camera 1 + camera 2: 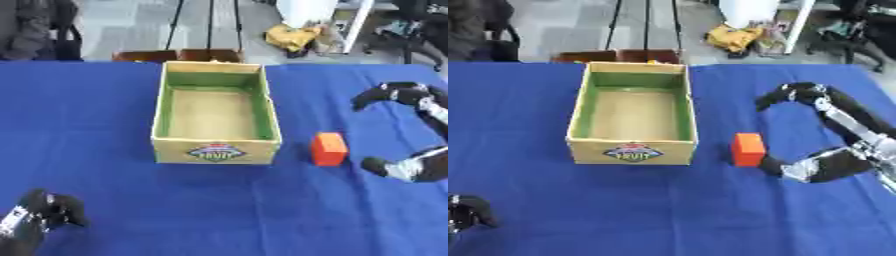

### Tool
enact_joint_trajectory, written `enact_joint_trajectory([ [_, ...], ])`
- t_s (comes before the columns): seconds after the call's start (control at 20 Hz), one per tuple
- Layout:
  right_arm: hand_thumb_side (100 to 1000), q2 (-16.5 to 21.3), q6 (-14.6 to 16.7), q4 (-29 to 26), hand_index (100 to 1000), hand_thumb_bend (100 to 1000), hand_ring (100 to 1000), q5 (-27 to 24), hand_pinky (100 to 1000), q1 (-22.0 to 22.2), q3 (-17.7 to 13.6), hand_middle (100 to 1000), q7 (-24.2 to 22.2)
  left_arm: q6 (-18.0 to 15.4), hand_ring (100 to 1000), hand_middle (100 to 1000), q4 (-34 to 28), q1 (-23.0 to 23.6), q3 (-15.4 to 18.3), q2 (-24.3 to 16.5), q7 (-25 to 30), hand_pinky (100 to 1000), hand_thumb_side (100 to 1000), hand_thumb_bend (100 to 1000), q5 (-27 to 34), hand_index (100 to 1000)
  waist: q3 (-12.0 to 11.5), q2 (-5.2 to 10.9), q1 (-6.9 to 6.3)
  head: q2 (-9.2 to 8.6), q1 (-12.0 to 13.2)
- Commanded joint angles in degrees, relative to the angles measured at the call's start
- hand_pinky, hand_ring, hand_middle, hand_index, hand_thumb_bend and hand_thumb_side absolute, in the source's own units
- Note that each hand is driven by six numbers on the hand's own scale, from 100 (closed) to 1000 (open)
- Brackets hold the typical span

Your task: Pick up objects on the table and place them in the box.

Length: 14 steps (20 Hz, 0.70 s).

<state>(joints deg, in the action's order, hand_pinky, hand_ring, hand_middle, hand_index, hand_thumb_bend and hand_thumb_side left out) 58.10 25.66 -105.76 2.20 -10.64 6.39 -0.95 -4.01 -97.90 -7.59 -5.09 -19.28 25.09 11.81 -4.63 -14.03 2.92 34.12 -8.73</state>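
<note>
Orange block (748, 148) beside box (633, 152): probably light, rigid; best pinched across flat sides. Right hand (820, 165) spread wide, empty; left hand (48, 210) curled, empty.

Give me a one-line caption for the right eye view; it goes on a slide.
Right hand spread open beside the orange block, next to the empty cardboard box on the blue table.

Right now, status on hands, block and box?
Right hand open beside orange block, not touching. Left hand curled, idle low. Box empty.
</note>
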Motion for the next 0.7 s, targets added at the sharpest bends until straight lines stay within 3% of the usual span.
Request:
enact_joint_trajectory([
  [0.05, 426, 3.41, 0.37, 1.34, 837, 518, 804, 1.1, 809, -1.21, -0.83, 697, 0.45, -0.09, 567, 511, -1.16, -0.49, 0.09, -1.55, -0.03, 628, 1000, 258, 0.04, 660, -0.2, 1.02, -0.01, -0.38, -0.35],
  [0.7, 475, 4.13, 2.7, 10.76, 854, 510, 828, 3.28, 832, -6.84, 1.47, 730, -1.01, -0.15, 566, 510, -1.2, -0.42, -0.39, -1.85, 0.31, 628, 1000, 254, 0.11, 659, -1.73, 1.35, 0.13, 0.31, -1.13],
])
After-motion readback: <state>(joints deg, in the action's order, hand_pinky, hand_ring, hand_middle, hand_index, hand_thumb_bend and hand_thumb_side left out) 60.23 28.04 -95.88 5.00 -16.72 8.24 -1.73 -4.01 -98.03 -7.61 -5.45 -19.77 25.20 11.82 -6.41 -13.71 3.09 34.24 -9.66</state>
